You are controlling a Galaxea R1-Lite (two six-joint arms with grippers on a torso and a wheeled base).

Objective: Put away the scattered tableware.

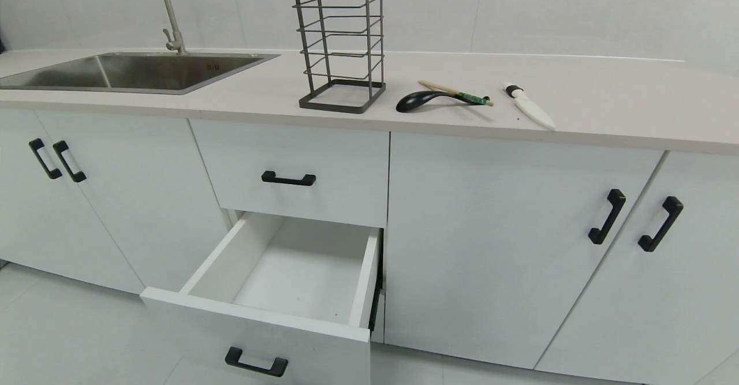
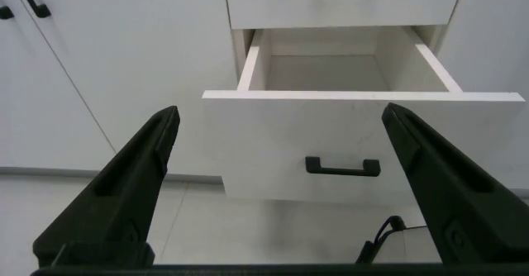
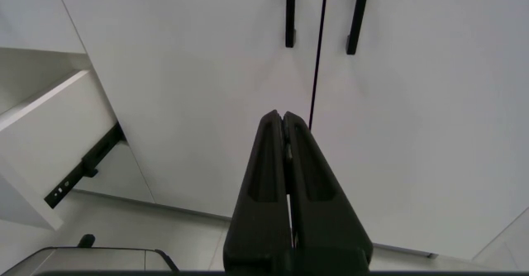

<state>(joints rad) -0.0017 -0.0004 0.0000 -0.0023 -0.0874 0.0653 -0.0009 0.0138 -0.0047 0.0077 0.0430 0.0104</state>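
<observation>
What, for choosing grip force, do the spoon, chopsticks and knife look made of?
Spoon: glossy black with highlights, probably plastic or lacquer. Chopsticks: matte tan, likely wood or bamboo, green-wrapped end. Knife: white blade, possibly ceramic or plastic; black collar.

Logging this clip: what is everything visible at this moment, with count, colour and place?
spoon: one, black, on the countertop right of the rack
chopsticks: count unclear, wooden with a green band, by the spoon's handle
knife: one, white blade, right of the chopsticks
rack: one, dark wire, upright on the countertop
sink: one, steel, at the countertop's left end
faucet: one, silver, behind the sink
countertop: one, pale beige
drawer: one, white, pulled open, below a closed one
cabinet doors: four, white with black handles
left gripper: black, jaws apart, facing the drawer front
right gripper: black, jaws shut, before the right cabinet doors
</observation>
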